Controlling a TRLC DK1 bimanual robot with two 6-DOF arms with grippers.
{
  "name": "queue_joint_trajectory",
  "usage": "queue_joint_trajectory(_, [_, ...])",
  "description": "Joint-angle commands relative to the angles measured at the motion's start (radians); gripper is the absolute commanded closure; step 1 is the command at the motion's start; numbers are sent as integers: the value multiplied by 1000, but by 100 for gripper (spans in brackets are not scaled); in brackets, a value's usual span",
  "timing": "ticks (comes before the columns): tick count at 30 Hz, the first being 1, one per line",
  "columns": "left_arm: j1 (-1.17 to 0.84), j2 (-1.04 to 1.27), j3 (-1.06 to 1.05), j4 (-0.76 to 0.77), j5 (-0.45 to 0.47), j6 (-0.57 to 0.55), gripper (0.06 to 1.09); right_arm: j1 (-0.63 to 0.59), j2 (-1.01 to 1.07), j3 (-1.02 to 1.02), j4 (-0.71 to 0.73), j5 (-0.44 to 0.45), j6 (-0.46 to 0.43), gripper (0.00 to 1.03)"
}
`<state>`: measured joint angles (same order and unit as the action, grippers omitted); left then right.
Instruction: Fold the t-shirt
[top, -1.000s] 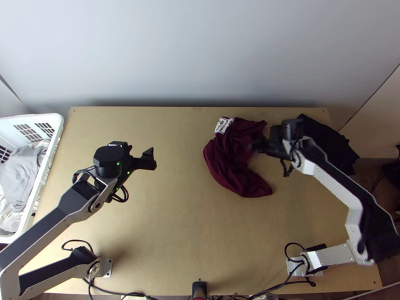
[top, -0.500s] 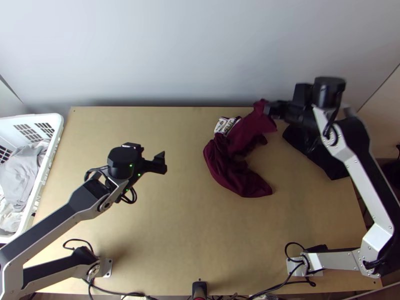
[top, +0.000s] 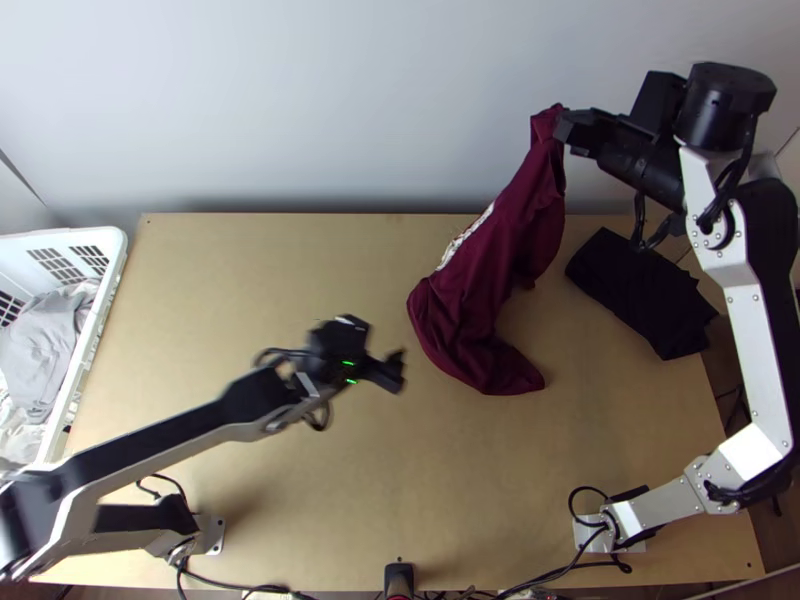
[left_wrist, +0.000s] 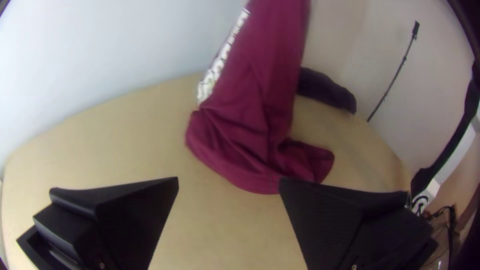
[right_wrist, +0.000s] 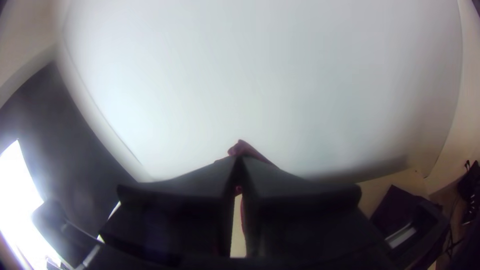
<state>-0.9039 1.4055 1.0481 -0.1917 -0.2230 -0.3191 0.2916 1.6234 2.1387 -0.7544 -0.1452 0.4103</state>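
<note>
Top view: a dark red, soft-looking cloth t-shirt (top: 480, 325) hangs from the right gripper (top: 563, 127), whose jaws pinch a bunched end high near the wall. The lower part lies crumpled on the light wooden table (top: 250, 255). The shirt should handle as light and limp: a single pinch lets it narrow and twist, so a second hold, well apart from the first, would help open it. It is hardly fragile, though a thin fold might slip. Its white lettering (top: 465, 240) is seen nearly edge-on, too slanted to make out fully. The left gripper (top: 399, 371), blurred, hovers near the cloth without touching it.

Left wrist view: the left jaws stand spread wide, with nothing between them. Beyond them the rounded lower edge of the cloth looks like the easiest place to take hold, if it proves a true hem. The shirt's raised end is cut off, and its folds hide part of a dark folded cloth (left_wrist: 326, 91) behind it.

Right wrist view: the fingertips meet, with a scrap of dark red cloth at them. Blur and shadow make it hard to judge, but this may be a sleeve or a hem.
</note>
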Motion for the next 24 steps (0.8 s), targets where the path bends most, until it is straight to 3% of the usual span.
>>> queue_joint_trajectory(1, [-179, 274, 182, 5, 22, -49, 11, 1, 12, 17, -22, 29, 28, 100])
queue_joint_trajectory(5, [-231, 397, 299, -37, 25, -130, 11, 3, -23, -36, -19, 32, 32, 100])
queue_joint_trajectory(19, [-288, 653, 402, -91, 10, -136, 11, -5, -85, -77, -5, 47, 28, 100])
queue_joint_trajectory(20, [-282, 668, 411, -98, 8, -136, 15, -5, -86, -74, -5, 45, 28, 100])
queue_joint_trajectory(21, [-277, 681, 418, -100, 8, -140, 27, -5, -86, -71, -5, 47, 30, 100])
queue_joint_trajectory(23, [-262, 704, 438, -100, 10, -164, 64, -5, -92, -69, -5, 47, 30, 100])
queue_joint_trajectory(24, [-253, 714, 451, -101, 10, -181, 77, -5, -97, -69, -5, 49, 30, 100])
